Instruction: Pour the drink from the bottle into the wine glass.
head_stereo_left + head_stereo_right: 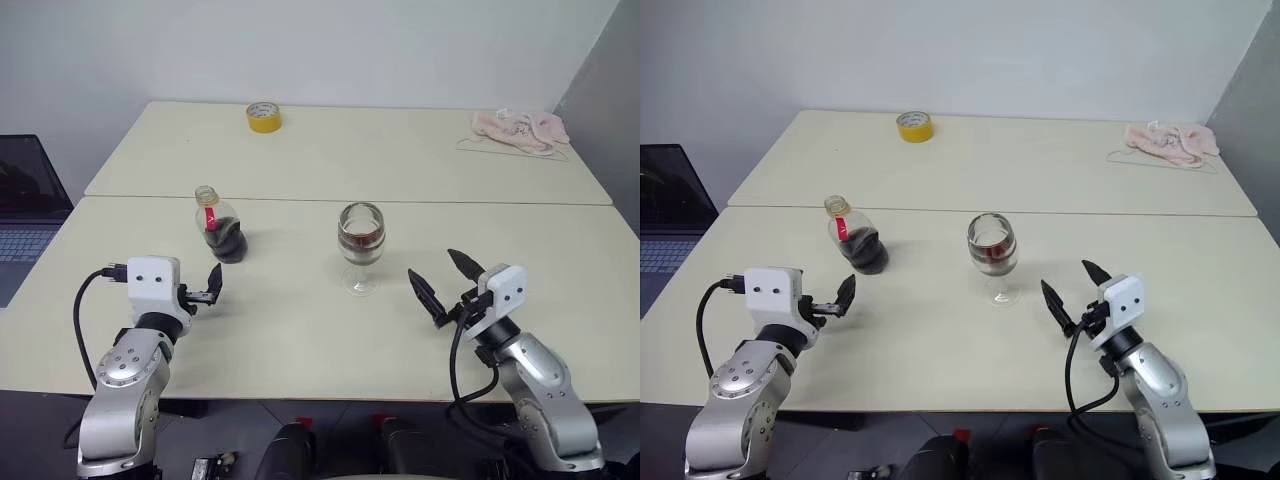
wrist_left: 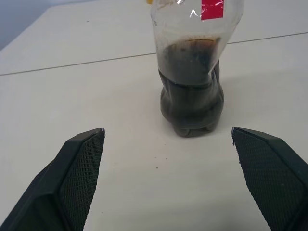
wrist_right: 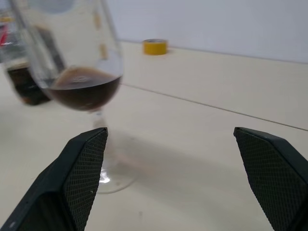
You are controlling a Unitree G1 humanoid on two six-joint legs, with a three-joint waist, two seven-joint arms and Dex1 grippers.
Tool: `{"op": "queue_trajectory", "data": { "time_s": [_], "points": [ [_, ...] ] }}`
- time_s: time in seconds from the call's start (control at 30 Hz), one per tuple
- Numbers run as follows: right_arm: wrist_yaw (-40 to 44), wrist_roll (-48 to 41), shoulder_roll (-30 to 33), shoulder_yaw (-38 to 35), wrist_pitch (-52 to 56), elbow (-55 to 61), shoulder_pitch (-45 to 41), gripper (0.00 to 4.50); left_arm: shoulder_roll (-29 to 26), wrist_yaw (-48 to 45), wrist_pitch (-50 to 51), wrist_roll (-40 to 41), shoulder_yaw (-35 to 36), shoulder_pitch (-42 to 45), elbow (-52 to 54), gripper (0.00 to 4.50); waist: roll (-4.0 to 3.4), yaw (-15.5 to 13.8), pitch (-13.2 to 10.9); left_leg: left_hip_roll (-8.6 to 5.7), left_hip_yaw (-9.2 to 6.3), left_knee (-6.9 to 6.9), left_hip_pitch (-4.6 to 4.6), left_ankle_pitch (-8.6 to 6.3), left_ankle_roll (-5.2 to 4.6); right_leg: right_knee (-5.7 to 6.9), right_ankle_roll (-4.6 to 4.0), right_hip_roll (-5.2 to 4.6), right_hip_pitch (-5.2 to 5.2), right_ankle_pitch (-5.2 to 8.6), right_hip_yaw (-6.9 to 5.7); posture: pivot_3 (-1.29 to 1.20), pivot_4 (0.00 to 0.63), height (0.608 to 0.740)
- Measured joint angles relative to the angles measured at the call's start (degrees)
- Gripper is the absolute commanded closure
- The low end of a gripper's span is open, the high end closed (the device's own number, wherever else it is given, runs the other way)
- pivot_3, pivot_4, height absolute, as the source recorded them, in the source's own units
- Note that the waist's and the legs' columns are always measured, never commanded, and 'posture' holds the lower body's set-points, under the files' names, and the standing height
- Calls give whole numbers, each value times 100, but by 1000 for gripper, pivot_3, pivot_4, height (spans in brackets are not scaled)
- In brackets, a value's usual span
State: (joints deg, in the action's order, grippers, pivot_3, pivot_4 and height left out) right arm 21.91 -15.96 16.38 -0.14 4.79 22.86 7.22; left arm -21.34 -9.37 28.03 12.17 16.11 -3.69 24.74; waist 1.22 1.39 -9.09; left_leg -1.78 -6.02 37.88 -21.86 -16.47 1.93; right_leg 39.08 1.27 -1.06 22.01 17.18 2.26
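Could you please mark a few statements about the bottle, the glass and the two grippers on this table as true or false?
1. The wine glass holds some dark drink. True.
2. The left gripper is shut on the bottle. False: its fingers stand open, short of the bottle, which stands free on the table.
3. The bottle has its yellow cap on. False: its mouth is open, no cap on it.
4. The right gripper is open and holds nothing. True.
5. The yellow tape roll lies next to the glass. False: it lies at the far side of the table, well behind the bottle.
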Motion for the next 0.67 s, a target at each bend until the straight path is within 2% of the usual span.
{"op": "queue_trajectory", "data": {
  "time_s": [0.13, 0.3, 0.67],
  "points": [
    [-248, 418, -404, 29, -752, -246, 717, 0, 168, -81, -294, -5, -158, -147, 49, 53, -3, -7, 1, 0, 3, -1, 1, -1, -1, 0, 0, 0, 0, 0, 4, 0, 150, 740],
    [-365, 581, -575, -8, -1249, -418, 1292, 0, 267, -193, -624, -98, -471, -369, 70, 53, -7, -2, 3, 5, 3, -4, 8, -2, -2, 1, -1, 2, -3, 1, 4, 0, 150, 740],
    [-754, 582, -785, -155, -1290, -766, 867, 0, 493, -197, -1133, -337, -703, -456, 37, 53, -16, 4, 8, 3, 4, -4, 7, -2, -3, -1, -1, 2, -5, 1, 4, 0, 150, 740]
  ]
}}
